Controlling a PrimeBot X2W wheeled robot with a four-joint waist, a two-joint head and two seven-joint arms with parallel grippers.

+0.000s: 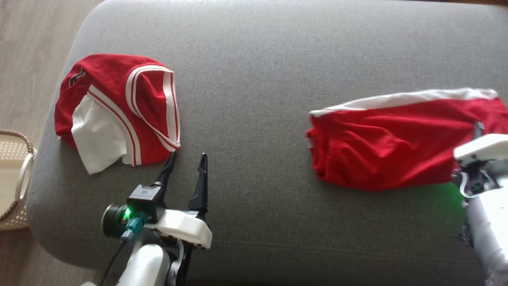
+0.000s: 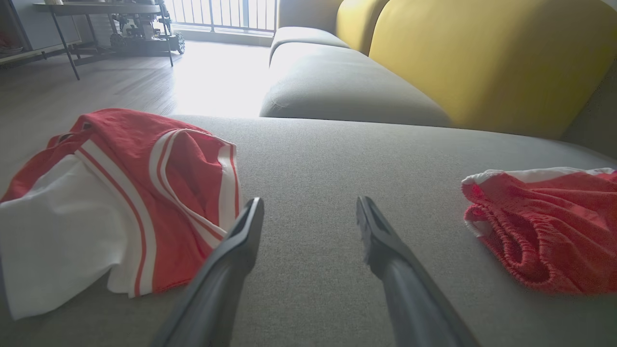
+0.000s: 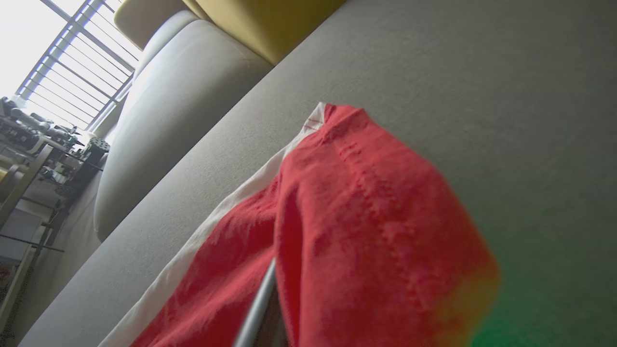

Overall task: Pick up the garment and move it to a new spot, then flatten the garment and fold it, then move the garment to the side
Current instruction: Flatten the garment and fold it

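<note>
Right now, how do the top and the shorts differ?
The top is bunched, with striped trim and a white panel; the shorts lie flatter with one white edge band. The top lies loose beside the open left gripper; the right gripper is shut on the shorts. Both are red, on the cushion.

Source: daylight through the barred window [image 3: 72,62], blown out to white.
Glare: wooden floor [image 2: 217,82] washed out near the window.
Head view: soft, even light; faint shadows at cloth edges.
Cast: green glow on the grey cushion [image 1: 446,194]; same tint in the right wrist view's lower right corner.
Focus: red shorts [image 3: 385,231] blurred near the lens; left claw [image 2: 309,202] fingers soft.
</note>
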